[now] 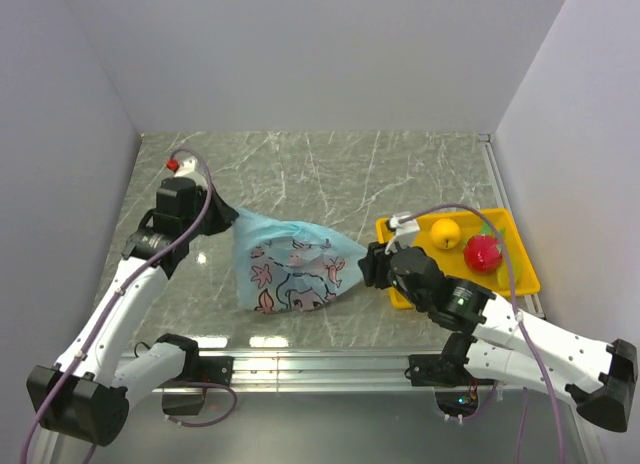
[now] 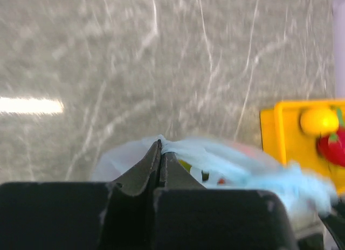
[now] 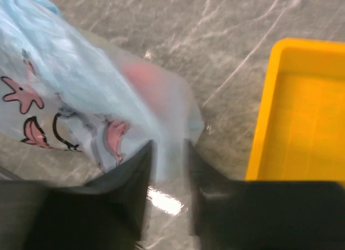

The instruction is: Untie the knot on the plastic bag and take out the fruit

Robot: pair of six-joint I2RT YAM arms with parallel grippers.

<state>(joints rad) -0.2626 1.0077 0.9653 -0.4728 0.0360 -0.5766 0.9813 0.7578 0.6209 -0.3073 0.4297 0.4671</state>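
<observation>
The light-blue plastic bag (image 1: 295, 262) with its pink cartoon print is held up over the table, pulled into a point at its left end. My left gripper (image 1: 233, 220) is shut on that bunched plastic end (image 2: 161, 146). I cannot make out the knot clearly. My right gripper (image 1: 371, 265) is at the bag's right end, with its jaws apart around a flap of the bag (image 3: 168, 147). Fruit shows dimly through the plastic: a pink-orange blur (image 3: 143, 80) and yellow-green and red spots (image 2: 186, 165).
A yellow tray (image 1: 520, 274) stands right of the bag and holds a small yellow fruit (image 1: 446, 232) and a bigger red fruit with green leaves (image 1: 483, 254). The tray also shows in the right wrist view (image 3: 302, 115). White walls enclose the marble table (image 1: 330, 169).
</observation>
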